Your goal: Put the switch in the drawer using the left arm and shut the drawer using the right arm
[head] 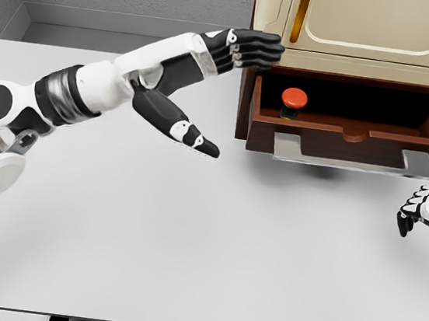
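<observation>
right robot hand [420,209] cut by the frame edge, fingers unclear.

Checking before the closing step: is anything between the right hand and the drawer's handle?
Nothing visible stands in the way. The right hand hovers over bare table, below and right of the drawer, whose grey handle faces it unobstructed. The switch already sits inside; the left hand is off beside the cabinet.

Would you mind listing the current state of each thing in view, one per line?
drawer: pulled open, not yet closed.
switch: upright inside the drawer, red button up.
left hand: fingers extended, holding nothing, by the drawer's left corner.
right hand: empty, low at the right edge, clear of the handle.
cabinet door: shut.
</observation>
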